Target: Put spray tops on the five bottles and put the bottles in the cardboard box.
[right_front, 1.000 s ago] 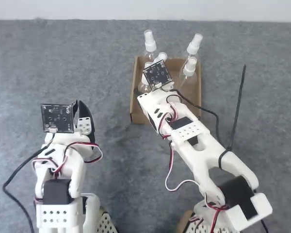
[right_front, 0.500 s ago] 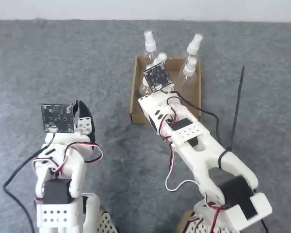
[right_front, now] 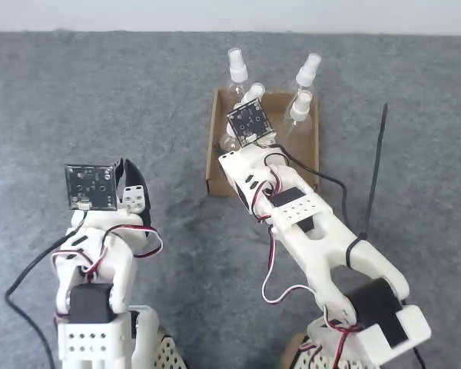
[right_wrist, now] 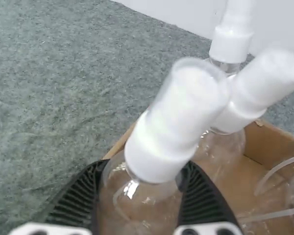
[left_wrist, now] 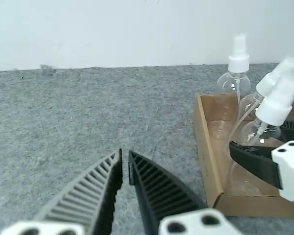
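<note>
**Tech A:** Checked the left gripper (left_wrist: 125, 154)?

**Tech B:** Checked. Sat at 9 o'clock on the table (right_front: 100, 92) in the high view, well apart from the cardboard box (right_front: 212, 150). Showed jaws almost together, a thin slit between the tips. Gripped nothing.

**Tech A:** Verified the right gripper (right_wrist: 143, 171)?

**Tech B:** Verified. Hung over the 9 o'clock side of the box. Pressed both fingers (right_wrist: 76, 198) against the clear body of a bottle (right_wrist: 137, 210), one per side. Carried that bottle tilted, spray top (right_wrist: 174, 127) fitted.

**Tech A:** Located the box and the other bottles (right_front: 300, 108)?

**Tech B:** Located the box at 1 o'clock on the table. Found the other bottles, spray tops fitted, toward its 11 and 1 o'clock sides. Could not confirm inside or just beyond the far wall for the 11 o'clock one.
</note>
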### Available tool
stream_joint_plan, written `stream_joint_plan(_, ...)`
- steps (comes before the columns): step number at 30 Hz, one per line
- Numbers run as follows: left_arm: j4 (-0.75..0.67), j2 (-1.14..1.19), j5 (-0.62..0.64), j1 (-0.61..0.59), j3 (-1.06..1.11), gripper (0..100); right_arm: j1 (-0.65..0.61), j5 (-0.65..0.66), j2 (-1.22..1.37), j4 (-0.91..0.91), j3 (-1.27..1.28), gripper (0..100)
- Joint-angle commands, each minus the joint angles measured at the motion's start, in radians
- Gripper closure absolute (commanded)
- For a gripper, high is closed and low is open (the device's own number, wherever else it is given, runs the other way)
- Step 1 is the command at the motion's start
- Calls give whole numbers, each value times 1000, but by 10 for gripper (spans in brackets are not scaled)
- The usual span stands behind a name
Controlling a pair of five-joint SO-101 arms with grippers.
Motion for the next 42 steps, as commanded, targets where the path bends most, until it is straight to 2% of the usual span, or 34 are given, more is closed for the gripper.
stream_joint_plan(1, -25, 9, 9, -2, -28, 988, 7, 12, -16, -21, -5, 991)
stream_joint_plan(6, -25, 9, 11, -2, -28, 988, 7, 12, -16, -22, -5, 991)
stream_joint_plan(12, -25, 9, 11, -2, -28, 988, 5, 15, -15, -179, 78, 899)
stream_joint_plan(23, -25, 9, 11, -2, -28, 988, 5, 15, -16, -180, 86, 889)
stream_joint_plan(32, -25, 9, 11, -2, -28, 988, 4, 15, -16, -170, 87, 716)
stream_joint_plan(42, -25, 9, 11, -2, -28, 988, -16, 15, -21, -153, 87, 716)
